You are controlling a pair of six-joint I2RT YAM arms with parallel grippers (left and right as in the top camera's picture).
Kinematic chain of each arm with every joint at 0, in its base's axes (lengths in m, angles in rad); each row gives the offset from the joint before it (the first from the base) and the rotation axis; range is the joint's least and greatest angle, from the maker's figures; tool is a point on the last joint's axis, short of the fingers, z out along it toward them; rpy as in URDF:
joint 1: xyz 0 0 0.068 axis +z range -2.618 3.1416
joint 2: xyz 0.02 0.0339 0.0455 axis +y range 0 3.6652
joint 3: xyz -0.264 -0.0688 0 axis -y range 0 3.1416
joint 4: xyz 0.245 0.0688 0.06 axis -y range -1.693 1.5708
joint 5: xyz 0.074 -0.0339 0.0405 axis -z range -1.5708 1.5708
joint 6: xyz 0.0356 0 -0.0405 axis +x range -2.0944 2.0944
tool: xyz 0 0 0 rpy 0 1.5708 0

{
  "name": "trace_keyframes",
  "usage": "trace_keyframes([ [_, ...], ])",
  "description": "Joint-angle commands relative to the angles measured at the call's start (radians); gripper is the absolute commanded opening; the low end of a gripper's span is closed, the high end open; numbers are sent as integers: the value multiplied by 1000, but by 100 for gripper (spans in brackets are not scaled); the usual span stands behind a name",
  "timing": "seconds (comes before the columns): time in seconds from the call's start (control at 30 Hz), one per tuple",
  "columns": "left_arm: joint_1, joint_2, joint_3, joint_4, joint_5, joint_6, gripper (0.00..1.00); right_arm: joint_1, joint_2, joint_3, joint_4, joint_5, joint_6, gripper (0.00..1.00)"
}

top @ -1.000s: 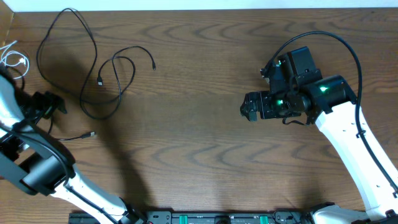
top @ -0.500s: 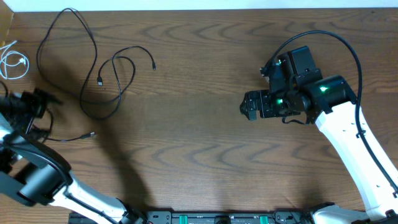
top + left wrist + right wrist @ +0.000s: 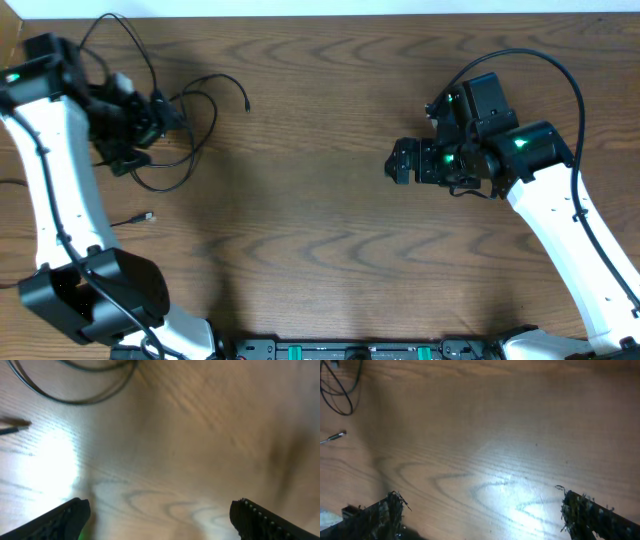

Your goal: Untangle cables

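The left gripper (image 3: pixel 158 118) has swung up from the table's (image 3: pixel 320 250) 8 o'clock edge to 10 o'clock. It hangs over the black cables (image 3: pixel 172 187), fingers spread wide, gripping nothing. A loose plug (image 3: pixel 148 216) lies at 8 o'clock, clear of the arm. Over at 2 o'clock the right gripper (image 3: pixel 400 165) has barely shifted, gaping wide and empty above bare wood.

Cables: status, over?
Left claw open, empty, over black cables. Right claw open, empty, apart over table. Cable loops overlapping, ungrabbed; white cable not visible. Nothing blocking.
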Motion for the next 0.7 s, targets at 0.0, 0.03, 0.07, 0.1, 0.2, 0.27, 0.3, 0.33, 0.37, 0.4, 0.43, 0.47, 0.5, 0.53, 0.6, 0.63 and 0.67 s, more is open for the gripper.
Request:
trace_keyframes([
  [0.0,-76,13,-16,-34,-67,21,95,4,4,-7,-18,0,28,99],
  [0.03,-93,13,-18,-46,-67,21,95,4,4,-7,-22,-2,28,99],
  [0.07,-109,13,-18,-58,-67,21,95,4,4,-7,-27,-11,28,99],
  [0.1,-130,13,-18,-68,-67,21,95,4,4,-7,-32,-25,27,99],
  [0.2,-177,13,-18,-96,-67,21,95,4,4,-7,-63,-54,27,83],
  [0.27,-219,9,-18,-120,-68,36,95,4,-3,-7,-109,-43,27,60],
  [0.3,-236,5,-18,-127,-68,41,95,3,-10,-7,-122,-39,27,59],
  [0.33,-251,-2,-18,-130,-67,44,95,3,-18,-7,-127,-34,28,59],
  [0.37,-267,-9,-18,-135,-67,43,95,3,-30,-7,-130,-32,27,60],
  [0.4,-285,-21,-18,-138,-67,43,95,3,-46,-7,-132,-32,27,61],
  [0.43,-304,-37,-18,-144,-68,44,95,3,-64,-7,-136,-23,27,64],
  [0.47,-320,-53,-18,-145,-68,43,95,3,-82,-7,-139,-16,27,68],
  [0.5,-340,-79,-18,-146,-67,43,95,3,-104,-7,-145,-5,27,73],
  [0.53,-354,-102,-18,-146,-67,42,95,3,-125,-7,-152,6,27,79],
  [0.6,-403,-219,-18,-141,-71,42,95,3,-202,-7,-201,72,28,99],
  [0.63,-414,-259,-18,-139,-81,37,95,3,-232,-7,-224,101,32,99],
  [0.67,-425,-307,-18,-138,-100,23,95,3,-257,-7,-244,125,40,99],
])
